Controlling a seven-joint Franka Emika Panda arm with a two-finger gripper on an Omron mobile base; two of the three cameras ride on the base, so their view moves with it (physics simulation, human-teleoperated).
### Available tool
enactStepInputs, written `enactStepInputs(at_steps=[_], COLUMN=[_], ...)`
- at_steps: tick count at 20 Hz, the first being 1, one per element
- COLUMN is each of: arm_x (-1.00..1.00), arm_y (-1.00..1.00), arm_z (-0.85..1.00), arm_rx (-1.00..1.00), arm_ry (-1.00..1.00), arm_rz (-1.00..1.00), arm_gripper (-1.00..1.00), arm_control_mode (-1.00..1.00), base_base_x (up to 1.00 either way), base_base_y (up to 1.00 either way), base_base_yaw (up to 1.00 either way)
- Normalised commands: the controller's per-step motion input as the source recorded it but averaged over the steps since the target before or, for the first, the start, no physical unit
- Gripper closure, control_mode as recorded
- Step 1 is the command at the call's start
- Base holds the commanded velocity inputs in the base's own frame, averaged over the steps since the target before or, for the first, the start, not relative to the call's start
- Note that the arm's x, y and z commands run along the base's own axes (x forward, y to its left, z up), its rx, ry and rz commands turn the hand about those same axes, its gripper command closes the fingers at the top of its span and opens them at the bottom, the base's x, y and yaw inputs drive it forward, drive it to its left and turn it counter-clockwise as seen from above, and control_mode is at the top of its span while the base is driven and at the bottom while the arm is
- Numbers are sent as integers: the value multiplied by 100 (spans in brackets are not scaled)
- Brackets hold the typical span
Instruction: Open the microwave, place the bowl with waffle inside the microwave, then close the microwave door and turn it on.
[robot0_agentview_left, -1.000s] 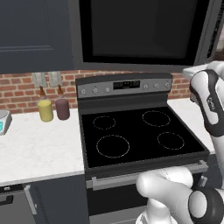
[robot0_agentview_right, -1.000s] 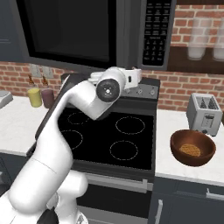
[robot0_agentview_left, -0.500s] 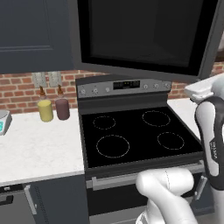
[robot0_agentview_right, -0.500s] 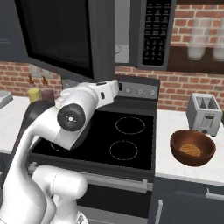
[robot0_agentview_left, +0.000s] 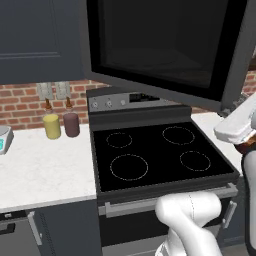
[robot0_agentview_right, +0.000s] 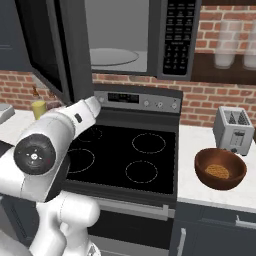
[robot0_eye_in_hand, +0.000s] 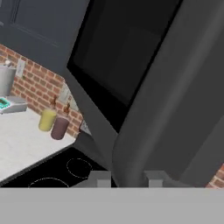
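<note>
The microwave (robot0_agentview_right: 172, 37) hangs above the stove with its light grey inside and round turntable (robot0_agentview_right: 112, 56) showing. The microwave door (robot0_agentview_left: 160, 40) stands swung wide to the left, seen nearly edge-on in the right base view (robot0_agentview_right: 55, 50). In the hand view its curved bar handle (robot0_eye_in_hand: 175, 87) runs down between my fingertips (robot0_eye_in_hand: 99, 178), and my gripper (robot0_eye_in_hand: 127, 179) is shut on it. From the right base view my gripper (robot0_agentview_right: 96, 102) sits at the door's lower free edge. The reddish-brown bowl (robot0_agentview_right: 220, 168) with a waffle stands on the counter right of the stove.
A black-topped stove (robot0_agentview_right: 125, 150) lies below the microwave. A silver toaster (robot0_agentview_right: 233, 131) stands just behind the bowl. A yellow bottle (robot0_agentview_left: 51, 126) and a dark one (robot0_agentview_left: 71, 124) stand on the left counter (robot0_agentview_left: 45, 165) by the brick wall.
The microwave door has swung from nearly closed to wide open, and the inside now shows. My arm has pulled back and to the left with the handle.
</note>
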Motion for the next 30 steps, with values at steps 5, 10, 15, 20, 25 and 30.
enactStepInputs(at_steps=[5,10,15,20,25,30], arm_x=[-100,-100,-100,-100,-82,-84], arm_y=[100,100,81,-25,-97,-100], arm_z=[38,33,23,20,40,45], arm_rx=[-33,-36,-29,-4,11,23], arm_ry=[8,10,5,-2,-3,0], arm_rz=[21,20,22,20,10,6], arm_gripper=[100,100,-100,-100,-100,-100], arm_control_mode=[-100,-100,-100,-100,-100,-100], base_base_x=[0,0,0,0,0,0], base_base_y=[0,0,0,0,0,0], base_base_yaw=[0,0,0,0,0,0])
